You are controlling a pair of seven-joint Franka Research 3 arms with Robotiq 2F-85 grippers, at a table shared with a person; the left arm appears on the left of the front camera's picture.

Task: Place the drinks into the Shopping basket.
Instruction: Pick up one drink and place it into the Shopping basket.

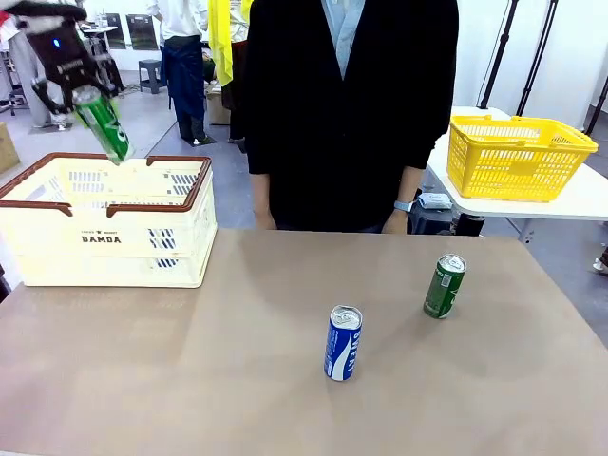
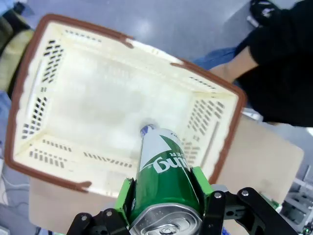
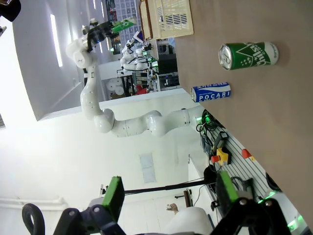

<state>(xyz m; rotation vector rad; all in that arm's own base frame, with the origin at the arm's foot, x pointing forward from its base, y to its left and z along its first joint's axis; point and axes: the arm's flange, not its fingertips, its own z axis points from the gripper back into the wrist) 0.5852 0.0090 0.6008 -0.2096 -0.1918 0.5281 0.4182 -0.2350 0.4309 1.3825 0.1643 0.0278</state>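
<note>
Front view: the left fingers (image 1: 49,95), black with green pads, are clamped on the top end of a slim light green drink can with white print (image 1: 106,128). The can hangs tilted in the air over the middle of the large cream-white plastic basket with a brown rim and "DAMDA" in black (image 1: 142,249). This basket sits at the left of the brown surface (image 1: 190,380). A blue can with white lettering (image 1: 343,343) stands upright near the middle of the surface. A dark green can (image 1: 444,285) stands to its right and a little farther away, apart from it. A person in a dark jacket (image 1: 351,114) stands at the far edge. A yellow mesh basket (image 1: 518,157) rests on a white table at the far right.

Left wrist view: the green pads (image 2: 124,198) press both sides of the light green can (image 2: 164,176). Its silver top points at the camera, and its other end hangs over the basket's floor (image 2: 98,103).

Right wrist view: the right fingers (image 3: 115,198) are spread wide with nothing between them, well away from the cans. This view is rolled sideways. The dark green can (image 3: 249,55) and the blue can (image 3: 211,92) stand on the surface (image 3: 274,127), and the basket (image 3: 168,17) is beyond them.
</note>
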